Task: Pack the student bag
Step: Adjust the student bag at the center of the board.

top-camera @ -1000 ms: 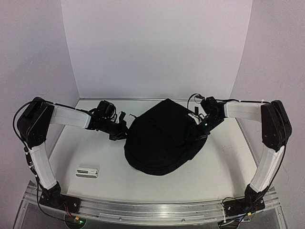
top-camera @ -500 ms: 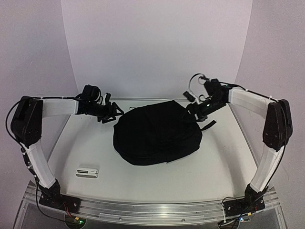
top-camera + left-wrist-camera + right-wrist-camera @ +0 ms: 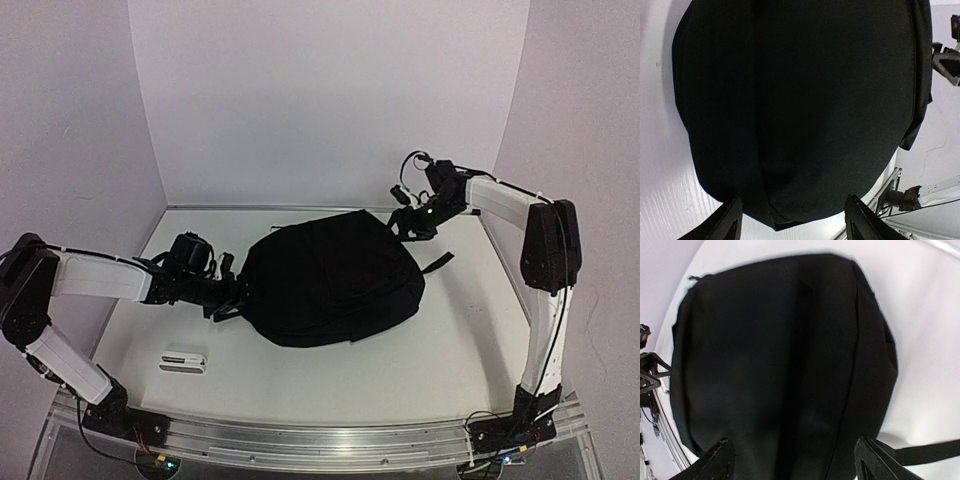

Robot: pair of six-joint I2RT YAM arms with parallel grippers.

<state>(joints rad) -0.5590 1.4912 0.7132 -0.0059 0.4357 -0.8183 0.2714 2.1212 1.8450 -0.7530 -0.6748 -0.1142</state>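
The student bag (image 3: 330,285) is a large black backpack lying flat in the middle of the table, with a webbing strap (image 3: 438,263) trailing at its right. My left gripper (image 3: 235,298) sits low at the bag's left edge, jaws wide open. In the left wrist view the bag (image 3: 800,100) fills the frame, and its hem lies between the spread fingers (image 3: 732,222) without being pinched. My right gripper (image 3: 404,226) hovers over the bag's far right corner. The right wrist view has it (image 3: 797,465) open above the bag (image 3: 775,355).
A small white flat case (image 3: 183,359) lies on the table near the front left. White walls close the table at the back and both sides. The metal rail (image 3: 320,440) with the arm bases runs along the near edge.
The bag, lifted and bunched a second ago, now lies flatter and further left. My left gripper opened, then came down to the bag's left edge. The right arm rose toward the back.
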